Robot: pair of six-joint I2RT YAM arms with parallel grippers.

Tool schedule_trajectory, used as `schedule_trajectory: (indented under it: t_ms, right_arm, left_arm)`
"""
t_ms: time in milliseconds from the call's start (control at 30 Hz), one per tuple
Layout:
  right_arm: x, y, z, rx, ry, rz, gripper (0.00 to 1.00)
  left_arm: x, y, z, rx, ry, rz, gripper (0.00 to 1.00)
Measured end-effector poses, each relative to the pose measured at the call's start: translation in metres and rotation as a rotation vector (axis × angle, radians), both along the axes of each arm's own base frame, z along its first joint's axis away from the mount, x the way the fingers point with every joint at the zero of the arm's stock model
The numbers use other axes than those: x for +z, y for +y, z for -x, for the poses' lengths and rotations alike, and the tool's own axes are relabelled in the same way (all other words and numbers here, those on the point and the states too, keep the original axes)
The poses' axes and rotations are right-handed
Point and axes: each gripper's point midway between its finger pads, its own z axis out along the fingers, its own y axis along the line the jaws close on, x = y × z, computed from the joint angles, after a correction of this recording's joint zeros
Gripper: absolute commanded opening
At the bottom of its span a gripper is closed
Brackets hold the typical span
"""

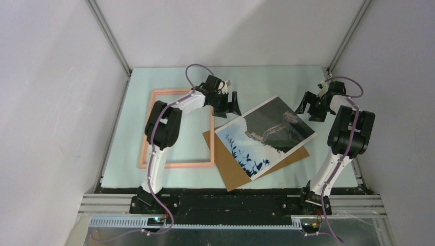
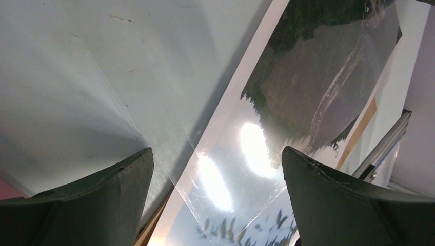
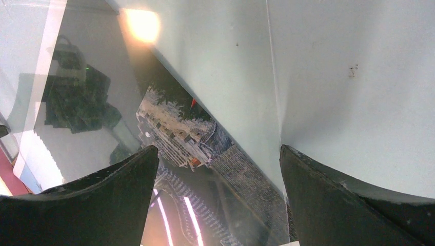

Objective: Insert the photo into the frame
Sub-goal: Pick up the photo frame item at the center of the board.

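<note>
Photo (image 1: 265, 135) lying askew on 1 brown backing board (image 1: 237, 171), centre-right of worktop (image 1: 277, 87), 1 pink frame (image 1: 177, 164) by left edge w/ bare worktop inside, left gripper (image 1: 230, 109) & right gripper (image 1: 309, 114) both spread wide.

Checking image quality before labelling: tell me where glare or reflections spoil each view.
Top external: evenly lit, the photo reads clearly. Left wrist: two bright hotspots wash out its glossy sky. Right wrist: one hotspot at upper left, plus a dark mirrored shape over the print.
</note>
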Motion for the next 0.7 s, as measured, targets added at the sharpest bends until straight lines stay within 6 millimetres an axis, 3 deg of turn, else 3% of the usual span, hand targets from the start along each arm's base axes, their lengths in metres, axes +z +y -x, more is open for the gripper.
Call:
schedule_trajectory:
  t_ms: [433, 700]
  right_arm:
    - [0.0, 0.0, 0.0, 0.001, 0.0, -0.001, 0.9]
    - [0.0, 0.0, 0.0, 0.001, 0.0, -0.002, 0.89]
  left_arm:
    - [0.007, 0.002, 0.015, -0.049, 0.064, 0.069, 0.98]
    - [0.025, 0.003, 0.017, -0.067, 0.07, 0.146, 0.98]
